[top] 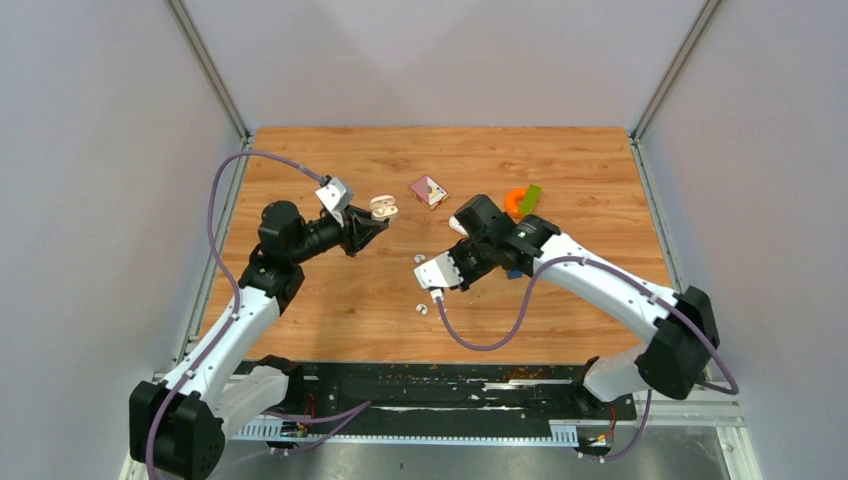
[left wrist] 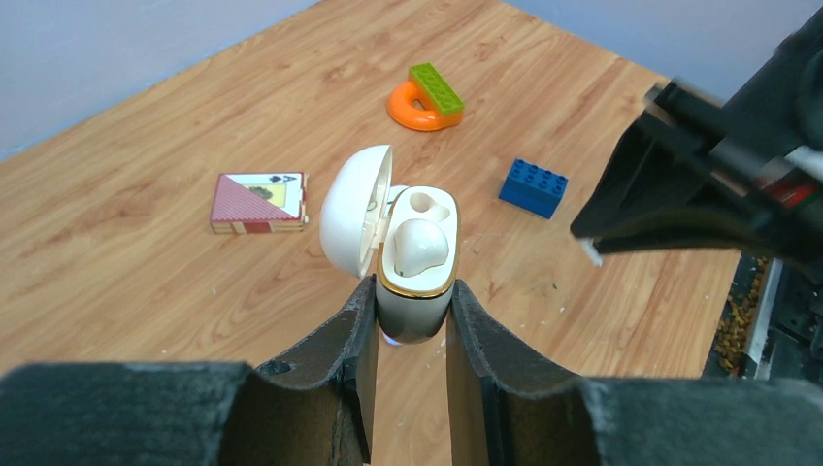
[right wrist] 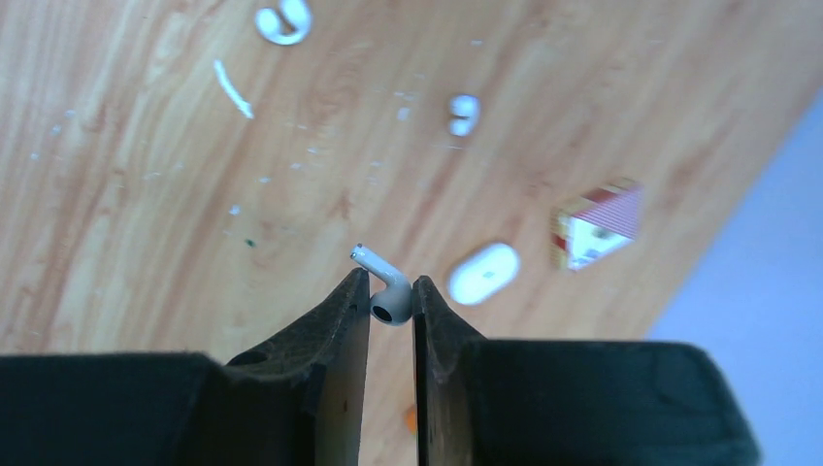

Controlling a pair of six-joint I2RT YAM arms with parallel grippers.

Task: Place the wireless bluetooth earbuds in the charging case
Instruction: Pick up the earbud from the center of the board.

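Left gripper [left wrist: 414, 296]: clamped on the lower body of the charging case [left wrist: 412, 325], one finger against each side. Held above the table [left wrist: 146, 291], not resting on it.

Charging case: lid [left wrist: 349, 209] swung open to the left in the left wrist view, gold-edged mouth turned toward that camera. First earbud [left wrist: 419, 245] seated in the nearer socket. Farther socket [left wrist: 428, 204] showing its bare hollow.

Right gripper [right wrist: 392, 291]: pinched shut on the head of the second earbud [right wrist: 380, 270], with the stem sticking out past the fingertips and slanting up-left in the right wrist view. Held above the wood, clear of it.

Relative position, top view: right gripper to the right of the case and nearer the arm bases, apart from it, no contact.

On the table: card box [left wrist: 259, 202] left of the open lid. Orange ring [left wrist: 412, 109] with a green brick [left wrist: 437, 87] lying across it. Blue brick [left wrist: 534, 187] further right. White oval object [right wrist: 483, 273] just beside the card box in the right wrist view. Small white bits [right wrist: 464, 114] on the wood, too small to identify.
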